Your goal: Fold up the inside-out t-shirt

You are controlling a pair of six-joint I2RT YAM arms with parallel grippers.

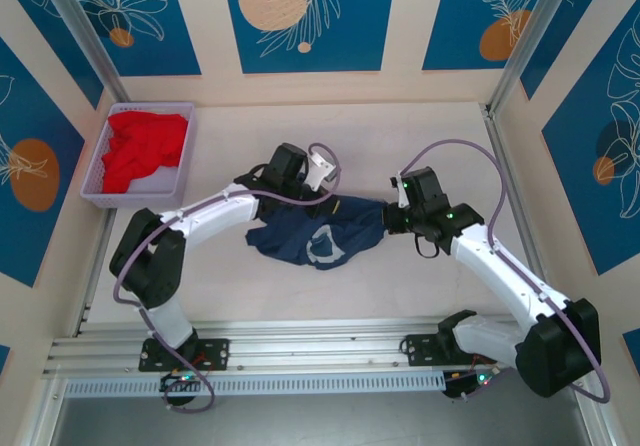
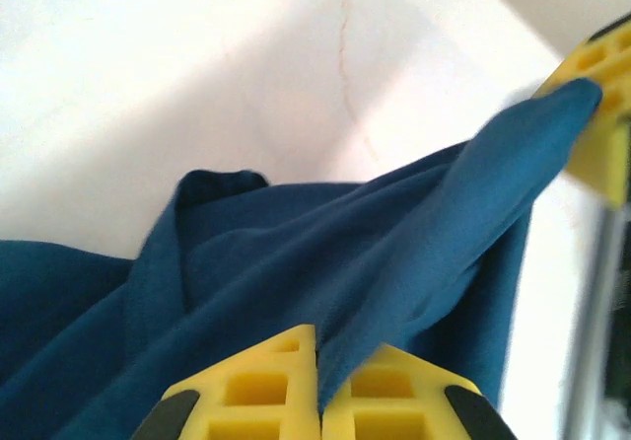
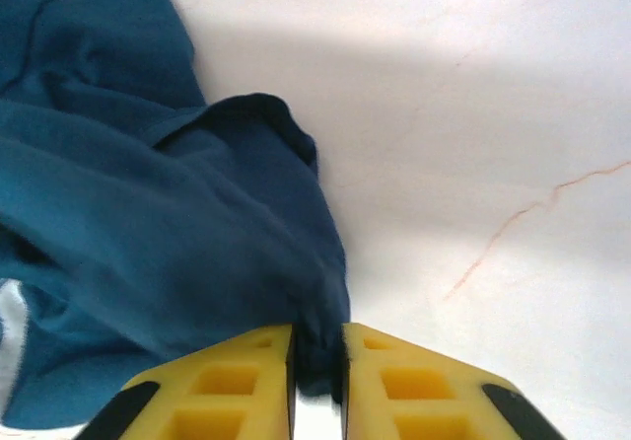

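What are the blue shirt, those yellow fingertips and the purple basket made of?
The blue shirt looks like soft, matte knit cloth, probably cotton: it drapes and creases. The yellow fingertips look like moulded hard plastic, dull-finished, with square hollows; firm rubber is possible. The purple basket looks like thin plastic, its walls slotted.

We count two arms: left arm [image 1: 212,211], right arm [image 1: 500,266]. Two grippers: left gripper [image 2: 317,366], right gripper [image 3: 317,366]. One navy t-shirt [image 1: 300,234]. One red garment [image 1: 145,146]. One basket [image 1: 125,203]. One table [image 1: 400,301].

A red garment [image 1: 145,146] fills a lavender basket [image 1: 125,202], far left.
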